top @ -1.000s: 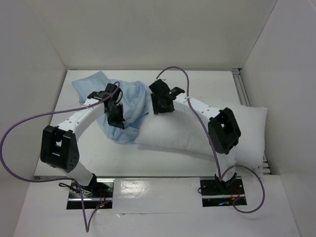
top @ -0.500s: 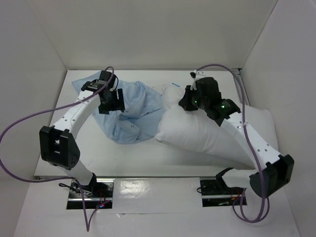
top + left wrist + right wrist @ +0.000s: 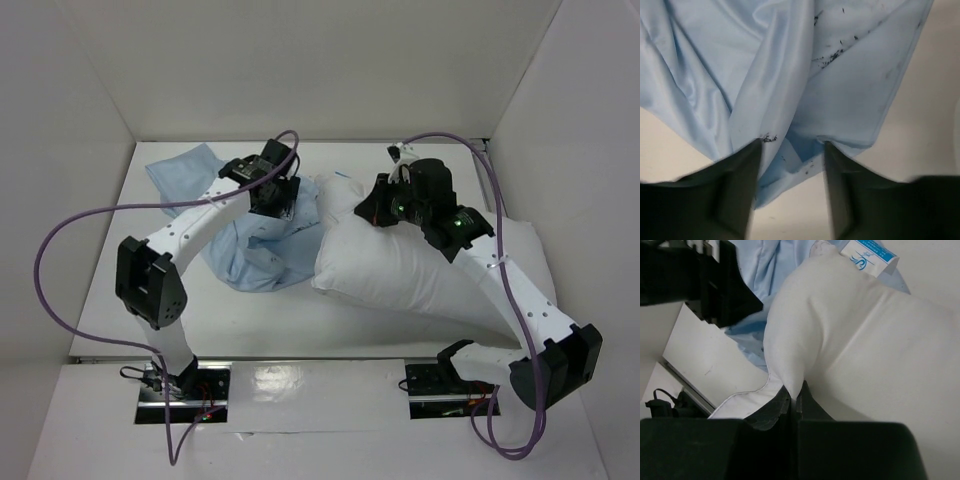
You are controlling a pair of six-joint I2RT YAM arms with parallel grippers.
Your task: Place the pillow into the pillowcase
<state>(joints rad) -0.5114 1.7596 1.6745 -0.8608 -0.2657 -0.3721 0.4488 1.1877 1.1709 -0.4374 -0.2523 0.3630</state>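
The plump white pillow [image 3: 420, 270] lies across the right half of the table, its left end raised. My right gripper [image 3: 375, 212] is shut on a pinch of pillow [image 3: 880, 350] fabric near that end; in the right wrist view its jaws [image 3: 796, 390] press together on a white fold. A blue-and-white label [image 3: 867, 255] sticks out of the pillow's corner. The crumpled light blue pillowcase [image 3: 245, 250] lies to the left of the pillow. My left gripper [image 3: 280, 205] hovers open over the pillowcase's right edge. The pillowcase [image 3: 840, 75] lies below its fingers [image 3: 737, 190], which do not pinch it.
White walls enclose the table [image 3: 250, 325] on three sides. An aluminium rail [image 3: 490, 185] runs along the right edge. Purple cables [image 3: 60, 250] loop from both arms. In the right wrist view, the left gripper's dark body [image 3: 715, 285] shows close to the pillow's raised end.
The right gripper shut on the pillow and lifted its left end while the arm swung right. The left gripper let go of the pillowcase, opened and moved right toward the pillow.
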